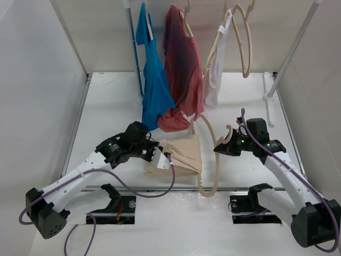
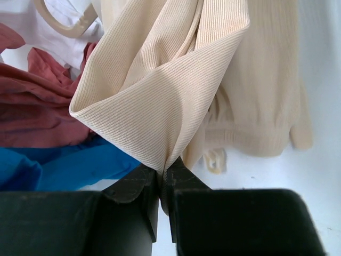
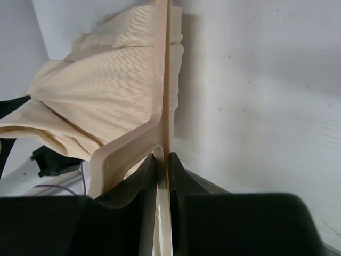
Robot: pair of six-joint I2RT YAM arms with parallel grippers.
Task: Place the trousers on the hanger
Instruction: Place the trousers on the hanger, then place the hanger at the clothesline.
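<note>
Below everything is the white tabletop (image 1: 106,117), with the trousers (image 1: 184,152) held up above it near its front edge against the hanger (image 3: 161,64). The left gripper (image 2: 162,176) jaws are pinching a trouser fold. The right gripper (image 3: 162,160) jaws are clamping the hanger.

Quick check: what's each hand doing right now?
The left hand is closed, pinching a fold of the trousers.
The right hand is closed on the hanger.
</note>
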